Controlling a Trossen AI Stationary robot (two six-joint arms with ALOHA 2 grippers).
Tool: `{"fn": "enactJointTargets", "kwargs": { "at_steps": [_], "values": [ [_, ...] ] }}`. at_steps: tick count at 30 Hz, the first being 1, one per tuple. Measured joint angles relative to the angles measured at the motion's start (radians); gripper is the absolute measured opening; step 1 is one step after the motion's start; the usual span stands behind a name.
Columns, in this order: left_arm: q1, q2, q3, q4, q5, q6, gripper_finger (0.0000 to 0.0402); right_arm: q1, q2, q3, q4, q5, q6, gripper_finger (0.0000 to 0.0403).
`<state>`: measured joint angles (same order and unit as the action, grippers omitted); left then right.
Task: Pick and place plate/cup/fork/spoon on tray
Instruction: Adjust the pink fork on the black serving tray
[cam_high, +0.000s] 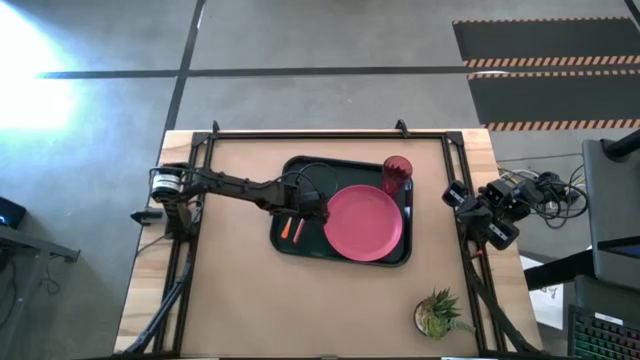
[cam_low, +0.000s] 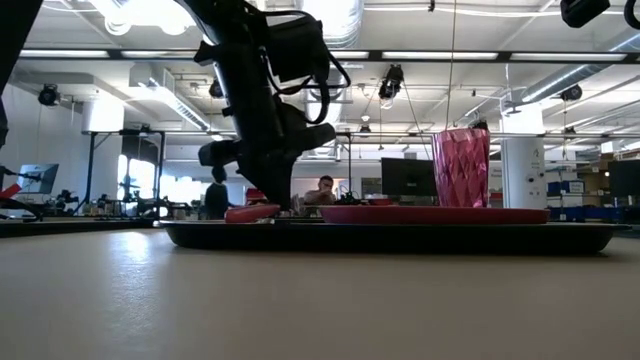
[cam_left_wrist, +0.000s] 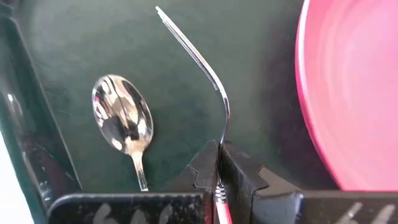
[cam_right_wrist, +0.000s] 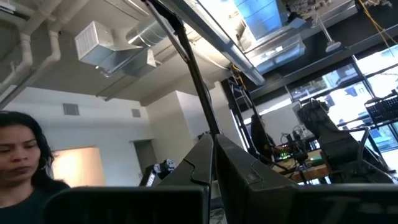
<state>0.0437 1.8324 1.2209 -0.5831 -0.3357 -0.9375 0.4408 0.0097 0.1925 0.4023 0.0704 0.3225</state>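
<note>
On the brown table (cam_high: 230, 300), the left gripper (cam_left_wrist: 219, 163) pinches the fork (cam_left_wrist: 199, 68) tight over the tray (cam_high: 290, 245) to lay it beside the spoon (cam_left_wrist: 124, 121), left of the plate (cam_high: 363, 222).

Two dark jointed arms with black looped cables, left arm (cam_high: 240, 187) slim with silver base motor, right arm (cam_high: 490, 215) blocky, angular black fingers (cam_left_wrist: 239, 174).

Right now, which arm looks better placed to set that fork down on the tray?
The left. Its gripper is shut on the fork right above the tray, beside the spoon. The right gripper waits shut beyond the tray's edge.
</note>
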Motion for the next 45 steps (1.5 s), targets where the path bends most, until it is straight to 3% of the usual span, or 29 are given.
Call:
{"fn": "enactJointTargets", "kwargs": {
  "at_steps": [7, 17, 22, 33, 45],
  "values": [
    [-0.002, 0.000, 0.000, 0.013, 0.017, 0.001, 0.0004, 0.000, 0.000, 0.000, 0.000, 0.000, 0.000, 0.0009],
    [-0.006, 0.000, -0.004, 0.026, 0.027, 0.001, 0.0064, 0.000, 0.000, 0.000, 0.000, 0.000, 0.000, 0.0009],
    [-0.006, 0.000, -0.004, 0.025, 0.041, 0.001, 0.0076, 0.000, 0.000, 0.000, 0.000, 0.000, 0.000, 0.0009],
    [-0.006, 0.000, -0.049, -0.027, 0.044, -0.026, 0.0072, 0.000, 0.000, 0.000, 0.000, 0.000, 0.009, 0.0009],
    [-0.006, 0.000, -0.051, 0.025, 0.044, -0.026, 0.0002, 0.000, 0.000, 0.000, 0.000, 0.000, 0.008, 0.0009]
  ]
}}
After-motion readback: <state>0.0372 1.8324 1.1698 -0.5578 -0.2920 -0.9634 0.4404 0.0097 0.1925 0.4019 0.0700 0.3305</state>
